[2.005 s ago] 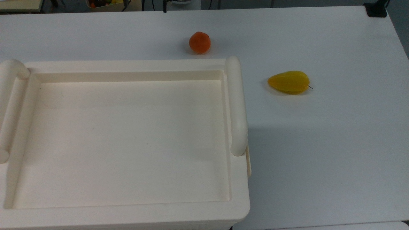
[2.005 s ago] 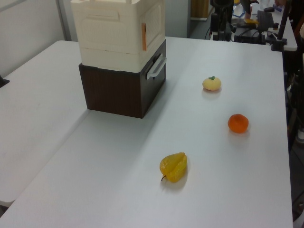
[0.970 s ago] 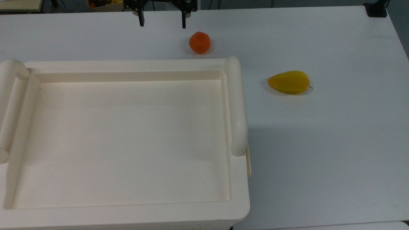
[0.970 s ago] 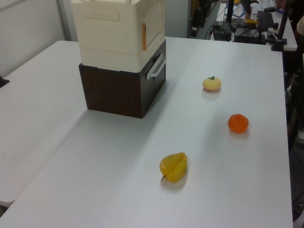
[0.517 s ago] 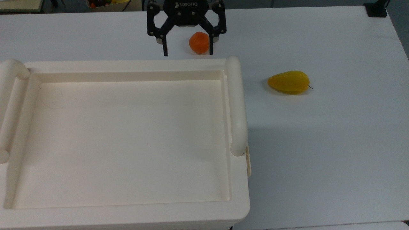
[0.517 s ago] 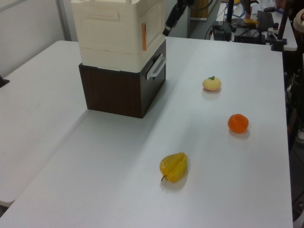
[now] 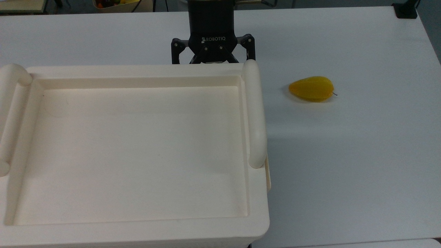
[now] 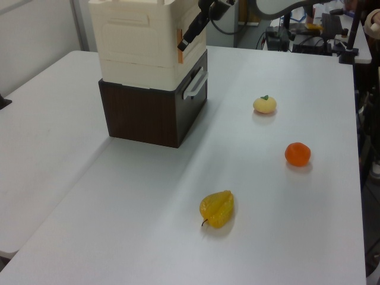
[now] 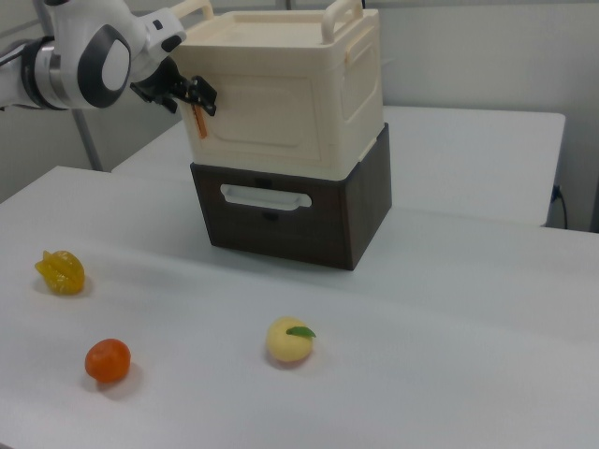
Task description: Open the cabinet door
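The cream cabinet [image 9: 281, 84] stands on a dark brown drawer unit [image 9: 356, 215]; its recessed top [image 7: 137, 151] takes up the top view's left. The cabinet door [image 9: 271, 117] is the panel on the front face in the right view and lies flush with that face. An orange tab [image 9: 198, 120] marks the door's left edge. My gripper [image 9: 192, 94] is open and sits right at that edge, just above the tab. In the left view my gripper [image 8: 189, 37] hangs beside the orange tab [image 8: 179, 46]. From above, the wrist housing [image 7: 212, 38] shows and the cabinet rim hides the fingertips.
A yellow starfruit [image 7: 311, 88] lies on the white table [image 7: 344, 155] to the cabinet's right in the top view. An orange [image 9: 107, 361] and a pale yellow fruit [image 9: 290, 340] lie in front of the drawer unit, whose white handle [image 9: 265, 196] sticks out.
My gripper has come in from the far table edge in the top view to the cabinet's door side. It now covers the orange there, and its fingertips are below the rim.
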